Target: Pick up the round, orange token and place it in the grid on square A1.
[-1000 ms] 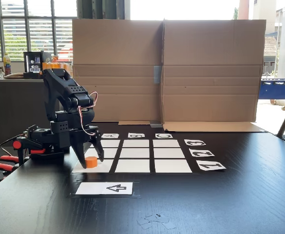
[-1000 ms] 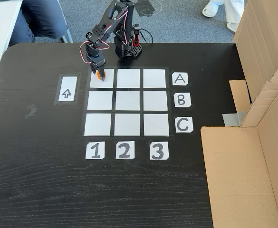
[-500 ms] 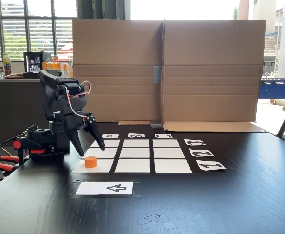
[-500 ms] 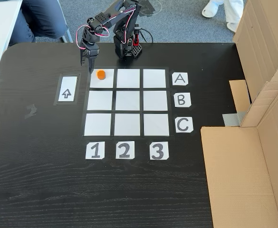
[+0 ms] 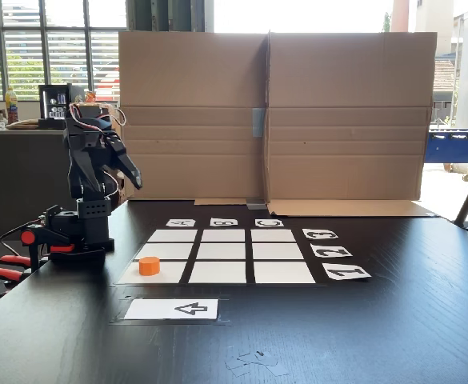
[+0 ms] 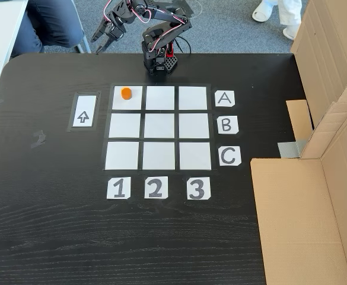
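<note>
My black two-finger pincer [image 6: 102, 43] is hanging up in the air, well apart from the grid, with its jaws standing apart and gripping nothing; in the low fixed view the same pincer [image 5: 132, 178] is pointing down and to the right, above and in front of my black base with red clamps [image 5: 54, 240]. The small bright orange short plastic cylinder token [image 6: 126, 93] is sitting flat on square A1 [image 6: 133, 102], the plain white corner cell where the row by the A label [image 6: 224, 98] is meeting the column above the 1 label [image 6: 118, 188], and it is lying toward the upper middle of that cell in the high fixed view. In the low fixed view the token [image 5: 148, 266] is resting upright on the near left cell [image 5: 170, 273], nothing touching it. The 3x3 grid of white rectangular cells with black gaps [image 6: 159, 126] is lying on the black wood-grain table [image 6: 72, 237], and the white card with a black arrow [image 6: 83, 111] is sitting just beside the grid, to its left in the high view. Brown cardboard panels [image 5: 274, 112] are standing behind the table. A person's dark trouser leg [image 6: 51, 24] is showing at the top left of the high view.
</note>
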{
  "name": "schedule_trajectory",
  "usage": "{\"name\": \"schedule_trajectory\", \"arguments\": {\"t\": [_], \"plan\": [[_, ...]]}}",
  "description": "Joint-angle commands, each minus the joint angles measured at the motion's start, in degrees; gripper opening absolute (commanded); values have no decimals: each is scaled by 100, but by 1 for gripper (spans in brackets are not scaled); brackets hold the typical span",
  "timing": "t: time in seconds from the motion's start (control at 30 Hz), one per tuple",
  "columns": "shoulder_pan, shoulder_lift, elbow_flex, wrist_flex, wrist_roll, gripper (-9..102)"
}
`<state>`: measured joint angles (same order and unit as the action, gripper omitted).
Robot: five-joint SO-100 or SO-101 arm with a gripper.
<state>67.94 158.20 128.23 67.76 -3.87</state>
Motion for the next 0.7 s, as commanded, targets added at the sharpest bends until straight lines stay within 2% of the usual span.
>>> {"name": "schedule_trajectory", "arguments": {"t": [0.0, 0.17, 0.4, 0.67], "plan": [[659, 589, -202, 229, 18, 25], [1318, 1345, -114, 729, 9, 24], [1626, 2153, 176, 1811, 18, 22], [1951, 2777, 914, 1819, 9, 15]]}}
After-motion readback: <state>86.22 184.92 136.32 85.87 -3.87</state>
